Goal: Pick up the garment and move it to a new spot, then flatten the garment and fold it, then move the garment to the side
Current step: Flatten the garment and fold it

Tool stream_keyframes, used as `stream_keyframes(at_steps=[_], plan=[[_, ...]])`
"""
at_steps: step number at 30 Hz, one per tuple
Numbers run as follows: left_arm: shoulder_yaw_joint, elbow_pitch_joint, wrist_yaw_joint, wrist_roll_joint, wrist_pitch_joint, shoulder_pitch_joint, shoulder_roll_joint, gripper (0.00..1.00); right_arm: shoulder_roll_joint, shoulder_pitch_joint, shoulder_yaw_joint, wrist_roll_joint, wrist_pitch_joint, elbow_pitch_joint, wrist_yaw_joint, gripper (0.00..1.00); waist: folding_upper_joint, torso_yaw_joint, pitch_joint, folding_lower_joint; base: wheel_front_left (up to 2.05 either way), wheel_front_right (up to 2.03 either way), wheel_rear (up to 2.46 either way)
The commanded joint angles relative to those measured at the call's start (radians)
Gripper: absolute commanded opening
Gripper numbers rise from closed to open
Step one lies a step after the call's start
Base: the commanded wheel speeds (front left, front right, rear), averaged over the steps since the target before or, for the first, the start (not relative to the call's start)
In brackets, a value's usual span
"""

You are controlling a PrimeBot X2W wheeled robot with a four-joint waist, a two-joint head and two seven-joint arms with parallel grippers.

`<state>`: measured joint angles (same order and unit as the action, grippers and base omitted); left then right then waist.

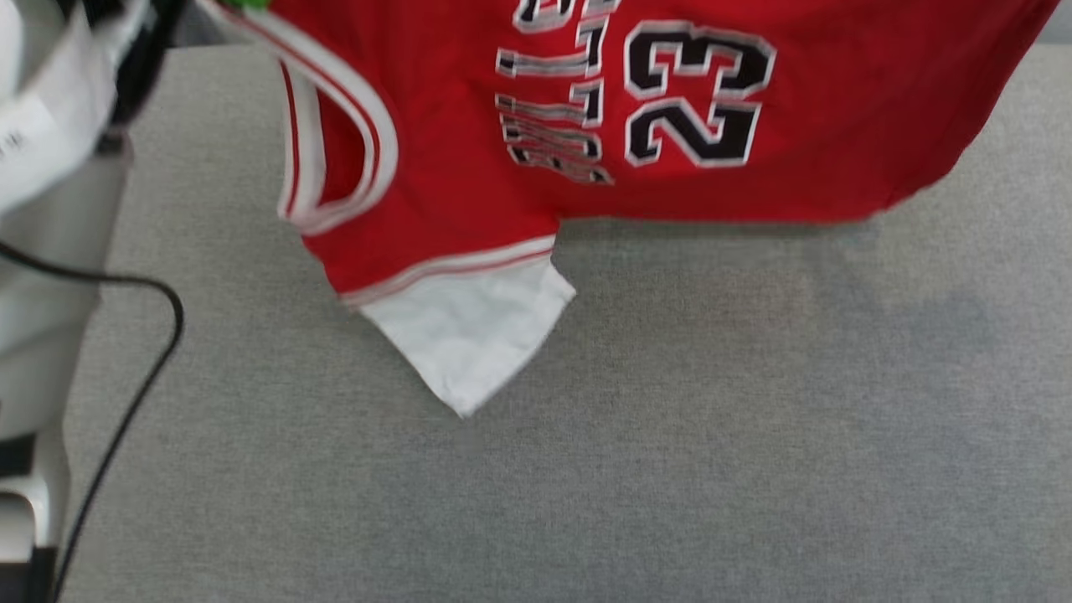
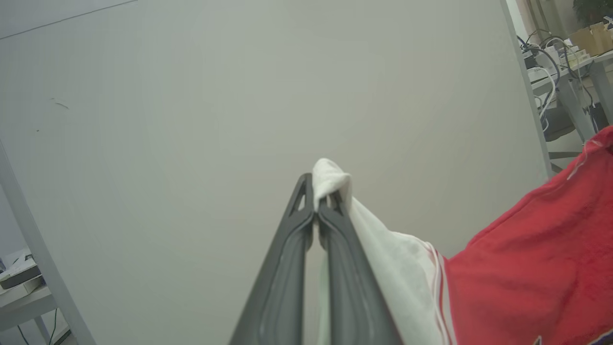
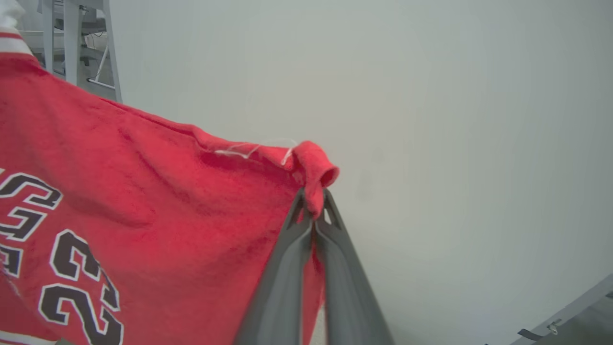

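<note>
Left gripper (image 2: 316, 199): jaws closed, pinching the white sleeve of the jersey (image 1: 670, 126).
Right gripper (image 3: 313, 203): jaws closed, pinching a red corner.

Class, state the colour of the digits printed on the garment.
Digits on the garment are black, outlined white; head view shows them best.

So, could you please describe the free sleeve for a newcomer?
Above the grey table hangs a red number 23 jersey. Its free sleeve reaches lowest, below striped trim: plain white, pointed, while the other sleeve is pinched in the left pincer.
</note>
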<state>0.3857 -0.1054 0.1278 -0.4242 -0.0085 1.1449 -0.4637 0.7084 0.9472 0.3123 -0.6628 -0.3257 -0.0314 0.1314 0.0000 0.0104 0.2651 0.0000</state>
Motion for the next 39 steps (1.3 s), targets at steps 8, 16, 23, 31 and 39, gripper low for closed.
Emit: stream_keyframes(at_steps=[8, 16, 23, 31, 39], plan=[[0.093, -0.171, 0.003, -0.027, 0.002, 0.389, -0.020, 0.00, -0.068, 0.365, 0.022, 0.080, 0.045, -0.226, -0.001, 0.00, 0.0000, -0.071, 0.202, 0.0000, 0.00, 0.00, 0.00], [0.151, -0.311, 0.003, -0.028, -0.029, 0.727, -0.023, 0.00, -0.150, 0.758, 0.071, 0.170, 0.215, -0.540, -0.001, 0.00, 0.0000, -0.092, 0.313, 0.0000, 0.00, 0.00, 0.00], [0.197, -0.339, 0.003, -0.073, -0.061, 0.616, -0.040, 0.00, -0.207, 0.740, 0.204, 0.120, 0.310, -0.686, -0.001, 0.00, 0.0000, -0.086, 0.345, 0.0000, 0.00, 0.00, 0.00], [0.226, -0.371, 0.002, -0.120, -0.156, 0.373, -0.061, 0.00, -0.216, 0.557, 0.322, 0.040, 0.407, -0.713, -0.001, 0.00, 0.0000, -0.079, 0.296, 0.0000, 0.00, 0.00, 0.00], [0.244, -0.326, -0.028, -0.172, -0.227, 0.031, -0.089, 0.00, -0.165, 0.301, 0.460, -0.049, 0.457, -0.648, -0.001, 0.00, 0.0000, -0.059, 0.171, 0.0000, 0.00, 0.00, 0.00]])
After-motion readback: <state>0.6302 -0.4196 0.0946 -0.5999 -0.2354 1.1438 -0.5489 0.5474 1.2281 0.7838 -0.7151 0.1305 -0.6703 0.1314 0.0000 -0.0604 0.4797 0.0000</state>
